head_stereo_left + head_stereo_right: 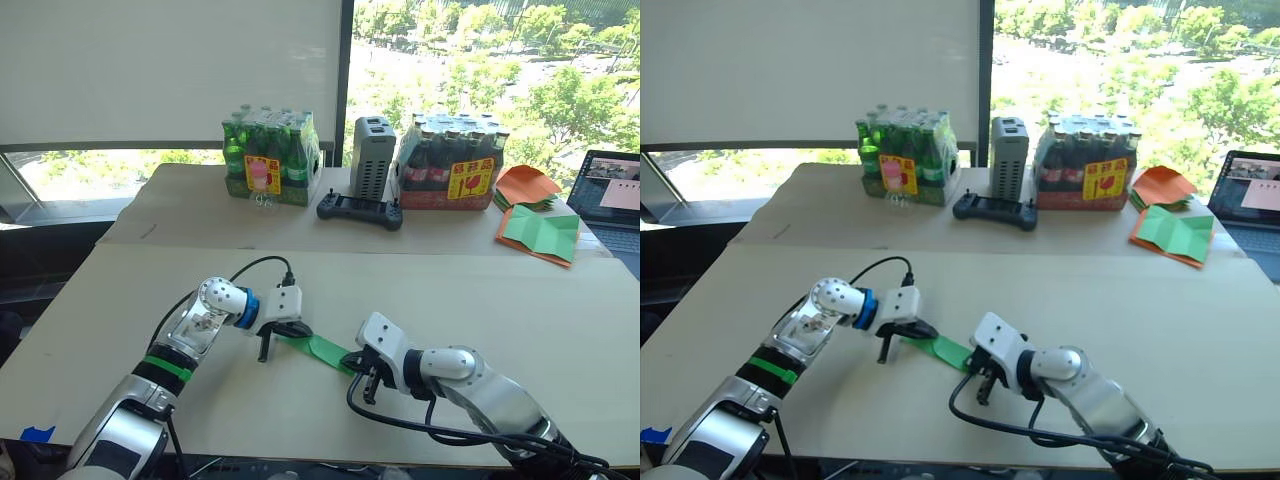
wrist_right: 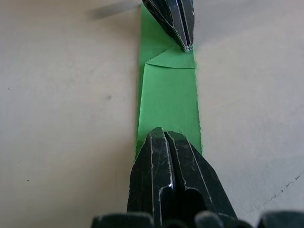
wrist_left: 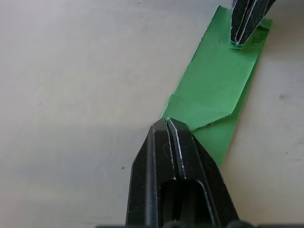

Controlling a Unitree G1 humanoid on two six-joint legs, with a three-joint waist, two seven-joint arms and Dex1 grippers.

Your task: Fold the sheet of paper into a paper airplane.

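- The left gripper, its two black fingers drawn together, presses tip-down on one end of the sheet of paper at lower centre of the left eye view; whether the tips merely pin the paper or pinch an edge cannot be told.
- The right gripper, fingers likewise closed against each other, bears on the opposite end of the same sheet, a little lower and to the right in the frame.
- Between the two grippers the bright green paper lies flat on the pale table as a narrow strip, already folded lengthwise into layers.
- In the left wrist view a slanted crease crosses the strip just ahead of that gripper's tips, suggesting a corner has been turned over.
- In the right wrist view the same angled flap sits at the far end, just beside the other gripper's fingertips.
- Judged from this, the early folds are done: the sheet is narrowed and at least one corner is turned in. No pointed nose or spread wings can be seen, so the shaping of the wings appears to remain.
- Farther back, near the upper centre of the frame, stand two shrink-wrapped packs of bottles, a grey box and a black controller.
- At the upper right lie a green sheet edged with orange, orange sheets and a laptop, well apart from the work.
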